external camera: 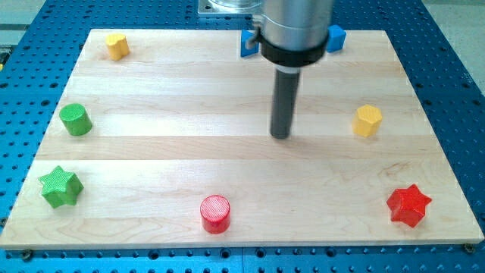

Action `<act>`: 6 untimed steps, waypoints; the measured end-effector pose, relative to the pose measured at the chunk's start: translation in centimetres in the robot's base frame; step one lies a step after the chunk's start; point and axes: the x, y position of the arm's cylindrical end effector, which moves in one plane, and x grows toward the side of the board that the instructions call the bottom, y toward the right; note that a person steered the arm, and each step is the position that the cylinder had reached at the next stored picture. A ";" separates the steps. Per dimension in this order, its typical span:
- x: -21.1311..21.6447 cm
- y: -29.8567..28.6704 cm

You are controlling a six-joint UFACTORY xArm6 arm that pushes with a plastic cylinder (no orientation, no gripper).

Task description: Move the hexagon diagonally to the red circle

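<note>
Yellow hexagon [368, 120] sits right side of board [189, 98], mid-depth, well apart from red circle [215, 213] at near edge, left of centre. Looks light, rigid, likely slides easy; flat faces may twist it if hit off-centre. No jaws on this rig, rod only. My tip [281, 136] on board left of hexagon, near, not touching. Push point: far-right face, driving near-left. Red star [409, 205] near-right corner, clear of path.
</note>
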 end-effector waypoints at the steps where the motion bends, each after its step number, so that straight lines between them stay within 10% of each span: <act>1: 1.3 6.6; 6: -2.2 13.6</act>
